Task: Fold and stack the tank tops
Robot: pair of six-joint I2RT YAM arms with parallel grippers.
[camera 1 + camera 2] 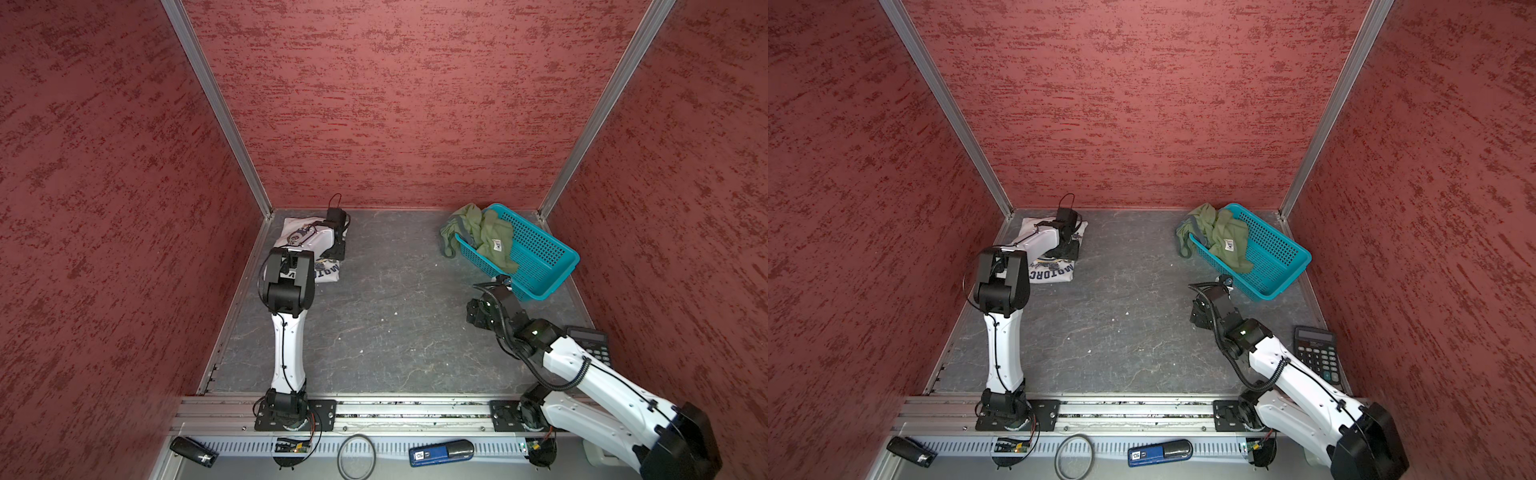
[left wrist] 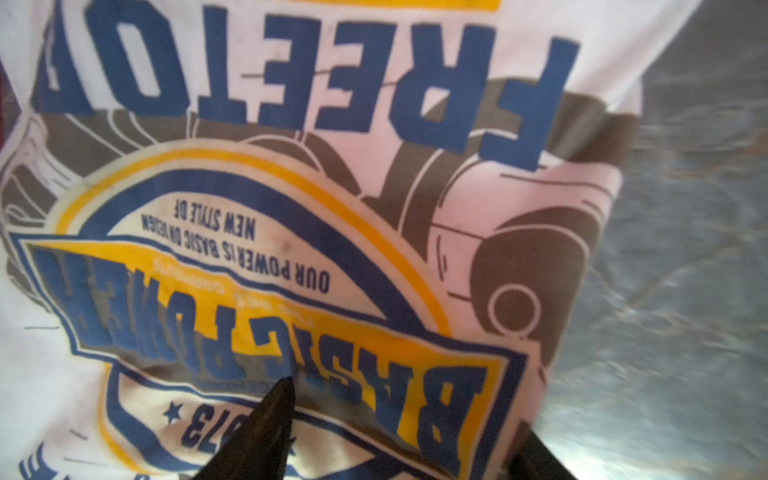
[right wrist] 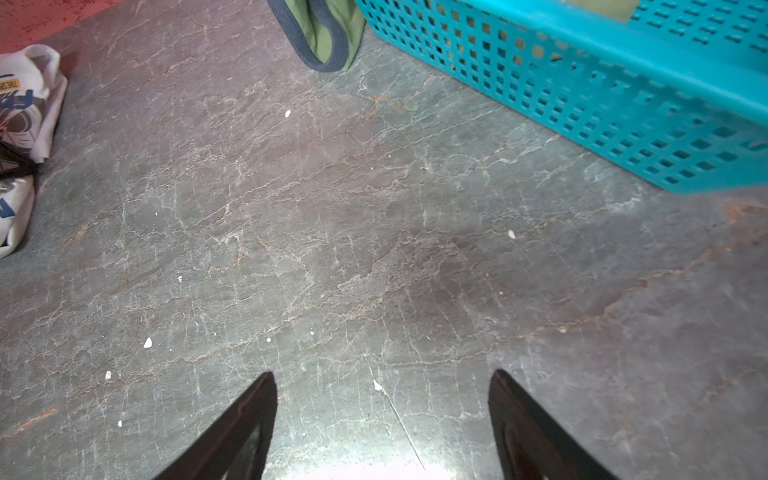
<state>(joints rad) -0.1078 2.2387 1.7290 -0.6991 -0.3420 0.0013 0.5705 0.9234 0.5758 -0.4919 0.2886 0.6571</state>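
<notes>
Two end effectors, both with jaws apart: right end effector (image 3: pixel 382 374) over bare, veined grey worktop (image 1: pixel 395 316); left end effector (image 2: pixel 405 405) low over the folded white tank top (image 1: pixel 1050 272), far left. Green tank top (image 1: pixel 490 237) lies crumpled over the rim of the teal mesh basket (image 1: pixel 557 274), far right. It looks soft, light and limp, so pinch the dark trim.

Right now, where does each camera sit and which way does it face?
Top views: high over the front rail, looking down at the table; left arm over the white tank top, right arm near the teal basket.
Left wrist: on the left arm, close above that top's print; open left pincer shows.
Right wrist: on the right arm, facing table and basket; open right pincer shows.
Shared: right wrist and top views both show the olive tank top.
</notes>
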